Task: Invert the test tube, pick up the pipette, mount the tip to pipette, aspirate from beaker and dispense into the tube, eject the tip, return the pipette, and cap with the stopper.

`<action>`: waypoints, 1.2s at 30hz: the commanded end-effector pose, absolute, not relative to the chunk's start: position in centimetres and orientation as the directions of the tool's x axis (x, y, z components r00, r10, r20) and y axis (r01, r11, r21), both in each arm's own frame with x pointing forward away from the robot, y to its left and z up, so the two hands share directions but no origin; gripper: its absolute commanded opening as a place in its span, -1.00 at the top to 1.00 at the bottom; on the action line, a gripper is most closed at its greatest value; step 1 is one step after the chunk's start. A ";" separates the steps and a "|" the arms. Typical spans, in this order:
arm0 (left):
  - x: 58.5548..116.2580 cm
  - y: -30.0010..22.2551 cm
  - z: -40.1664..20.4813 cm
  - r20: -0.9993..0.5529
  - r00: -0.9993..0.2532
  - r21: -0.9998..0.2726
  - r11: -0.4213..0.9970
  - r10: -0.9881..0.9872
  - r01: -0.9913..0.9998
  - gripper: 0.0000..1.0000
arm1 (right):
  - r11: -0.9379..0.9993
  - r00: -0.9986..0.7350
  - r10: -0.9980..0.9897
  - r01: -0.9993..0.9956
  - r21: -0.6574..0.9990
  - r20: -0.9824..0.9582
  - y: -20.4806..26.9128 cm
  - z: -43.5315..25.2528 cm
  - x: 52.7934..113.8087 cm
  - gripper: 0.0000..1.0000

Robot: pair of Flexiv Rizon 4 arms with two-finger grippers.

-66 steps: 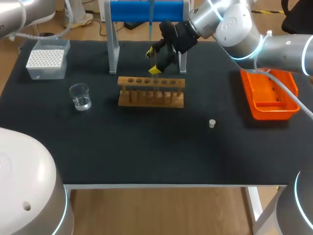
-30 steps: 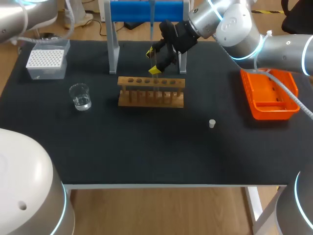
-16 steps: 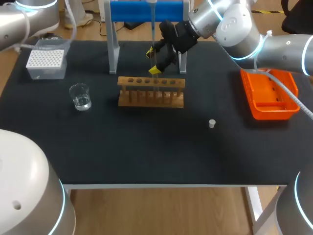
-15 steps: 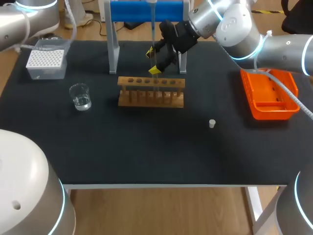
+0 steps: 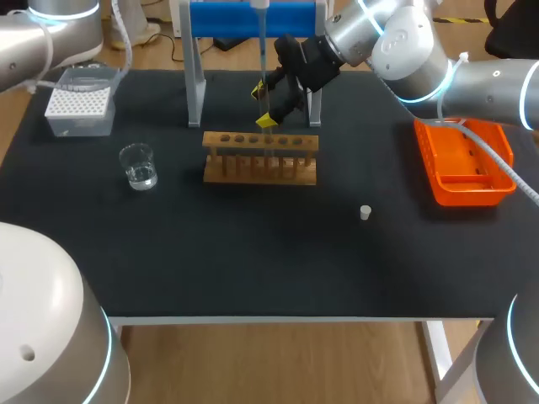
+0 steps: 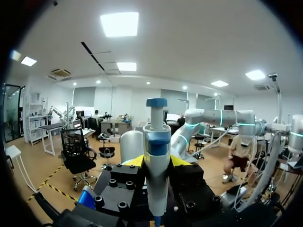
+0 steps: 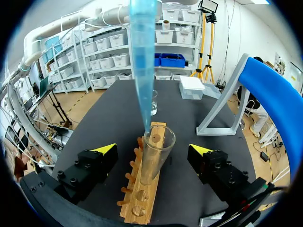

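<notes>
My left gripper point(image 6: 157, 163) is shut on the white and blue pipette point(image 6: 156, 146), which stands upright between its yellow tips. In the head view the pipette point(image 5: 262, 38) hangs in front of the blue stand, above the wooden rack point(image 5: 261, 157). A clear test tube point(image 7: 156, 142) stands mouth up in the rack point(image 7: 142, 203). The blue pipette tip point(image 7: 143, 61) points down, its end right at the tube's mouth. My right gripper point(image 7: 152, 156) is open, its fingers wide on either side of the tube and touching nothing. It shows in the head view point(image 5: 264, 104) just behind the rack.
A glass beaker point(image 5: 138, 166) with liquid stands left of the rack. A tip box point(image 5: 80, 101) sits at the back left. A small white stopper point(image 5: 365, 212) lies to the right of the rack. An orange tray point(image 5: 463, 160) is at the right edge. The blue stand point(image 5: 253, 18) spans the back.
The pipette has shifted slightly right and come down toward the tube, and my left arm has come further into view at the back left. My right arm has stayed still.
</notes>
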State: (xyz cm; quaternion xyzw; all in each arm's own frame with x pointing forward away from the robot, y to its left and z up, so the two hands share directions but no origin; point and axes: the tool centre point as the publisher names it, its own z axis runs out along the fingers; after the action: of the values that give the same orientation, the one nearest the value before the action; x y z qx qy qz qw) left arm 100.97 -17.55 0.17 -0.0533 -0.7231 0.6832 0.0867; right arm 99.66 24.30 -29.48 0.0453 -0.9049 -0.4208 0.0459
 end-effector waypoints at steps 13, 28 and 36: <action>101.5 -17.3 -0.8 0.049 -0.979 -0.997 0.063 0.196 -0.038 1.00 | 0.645 -0.991 -0.122 -0.043 0.763 0.047 24.2 -29.3 99.7 -1.00; 101.4 -17.5 -2.1 0.054 -0.981 -0.997 0.056 0.187 -0.044 1.00 | 0.645 -0.991 -0.122 -0.043 0.763 0.047 24.2 -29.3 99.7 -1.00; 101.4 -17.8 -2.6 0.048 -0.982 -0.998 0.049 0.185 -0.040 1.00 | 0.645 -0.991 -0.122 -0.043 0.763 0.047 24.2 -29.3 99.7 -1.00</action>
State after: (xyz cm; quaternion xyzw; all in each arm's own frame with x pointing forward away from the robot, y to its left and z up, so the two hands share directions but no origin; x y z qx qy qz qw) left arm 101.33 -17.64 -2.43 -0.0501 -0.7209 0.6863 0.0823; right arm 99.66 24.30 -29.48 0.0453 -0.9049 -0.4208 0.0459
